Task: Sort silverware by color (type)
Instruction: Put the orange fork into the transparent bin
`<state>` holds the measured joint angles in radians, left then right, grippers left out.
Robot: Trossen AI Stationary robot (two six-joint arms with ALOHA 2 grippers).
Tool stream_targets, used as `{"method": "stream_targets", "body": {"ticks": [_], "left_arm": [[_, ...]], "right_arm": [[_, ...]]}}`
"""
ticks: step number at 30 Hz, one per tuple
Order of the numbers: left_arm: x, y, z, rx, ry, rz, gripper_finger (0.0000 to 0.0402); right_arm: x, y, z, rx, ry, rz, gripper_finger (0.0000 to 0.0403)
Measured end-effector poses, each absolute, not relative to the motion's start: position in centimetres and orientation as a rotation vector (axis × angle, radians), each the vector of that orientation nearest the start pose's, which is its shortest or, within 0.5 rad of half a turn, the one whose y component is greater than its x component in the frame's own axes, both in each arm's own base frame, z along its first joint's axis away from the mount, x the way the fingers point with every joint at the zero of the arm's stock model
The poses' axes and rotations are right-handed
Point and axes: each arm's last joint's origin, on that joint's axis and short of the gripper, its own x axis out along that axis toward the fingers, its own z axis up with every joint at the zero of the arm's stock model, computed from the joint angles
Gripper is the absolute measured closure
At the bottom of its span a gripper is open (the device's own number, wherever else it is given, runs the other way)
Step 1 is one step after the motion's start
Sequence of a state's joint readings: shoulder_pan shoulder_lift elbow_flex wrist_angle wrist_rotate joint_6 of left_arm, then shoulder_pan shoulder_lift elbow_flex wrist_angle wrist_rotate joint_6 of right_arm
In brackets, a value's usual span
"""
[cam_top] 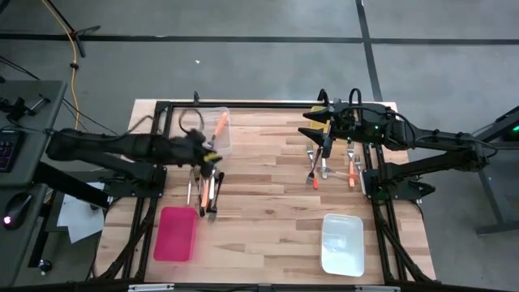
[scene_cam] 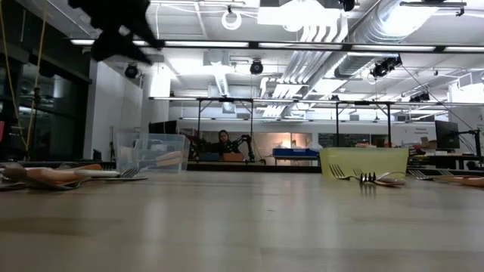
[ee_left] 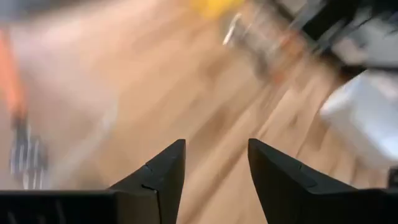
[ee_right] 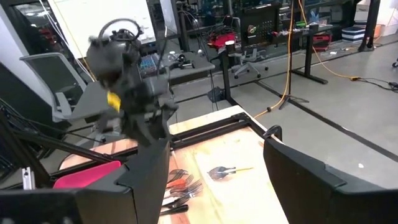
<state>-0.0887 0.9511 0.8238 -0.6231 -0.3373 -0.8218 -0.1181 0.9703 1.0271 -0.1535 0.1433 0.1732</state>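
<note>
The silverware lies in two loose groups on the wooden table: one left of centre [cam_top: 203, 191], one at the right [cam_top: 332, 166]. One orange-handled piece [cam_top: 220, 126] lies inside the clear bin [cam_top: 217, 139]. My left gripper [cam_top: 214, 160] hovers above the table between the clear bin and the left group, open with nothing between its fingers [ee_left: 214, 180]; an orange-handled fork [ee_left: 18, 124] lies off to one side of it. My right gripper [cam_top: 310, 124] hangs open and level above the far right of the table [ee_right: 217, 180], holding nothing.
A pink bin [cam_top: 176, 234] sits near the front left and a white bin [cam_top: 341, 243] near the front right. A yellowish bin [scene_cam: 363, 161] shows in the low view at the right. A black frame runs along the table's edges [cam_top: 243, 105].
</note>
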Motion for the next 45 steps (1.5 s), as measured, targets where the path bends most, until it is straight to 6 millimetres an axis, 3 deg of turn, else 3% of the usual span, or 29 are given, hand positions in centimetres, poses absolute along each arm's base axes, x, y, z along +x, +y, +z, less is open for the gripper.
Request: {"method": "stream_targets", "body": {"ticks": [7, 20, 27, 38, 45], "left_arm": [[19.2, -2.6, 22.9, -0.792, 0.852, 0.732, 0.0247], [21.8, -2.2, 16.4, -0.725, 1.138, 0.949, 0.0248], [22.3, -1.3, 15.3, -0.732, 1.155, 1.023, 0.0248], [22.9, -0.1, 14.1, -0.763, 1.168, 1.059, 0.0249], [23.3, -0.1, 13.5, -0.789, 1.193, 1.037, 0.0281]], "right_arm": [[20.6, -2.9, 38.4, 0.172, 0.092, -0.273, 0.0157], [21.9, -3.0, 37.3, 0.179, 0.155, -0.276, 0.0157], [23.0, -3.1, 36.4, 0.178, 0.197, -0.279, 0.0157], [22.9, -3.1, 36.4, 0.178, 0.200, -0.279, 0.0157], [22.9, -3.1, 36.4, 0.178, 0.203, -0.279, 0.0157]]}}
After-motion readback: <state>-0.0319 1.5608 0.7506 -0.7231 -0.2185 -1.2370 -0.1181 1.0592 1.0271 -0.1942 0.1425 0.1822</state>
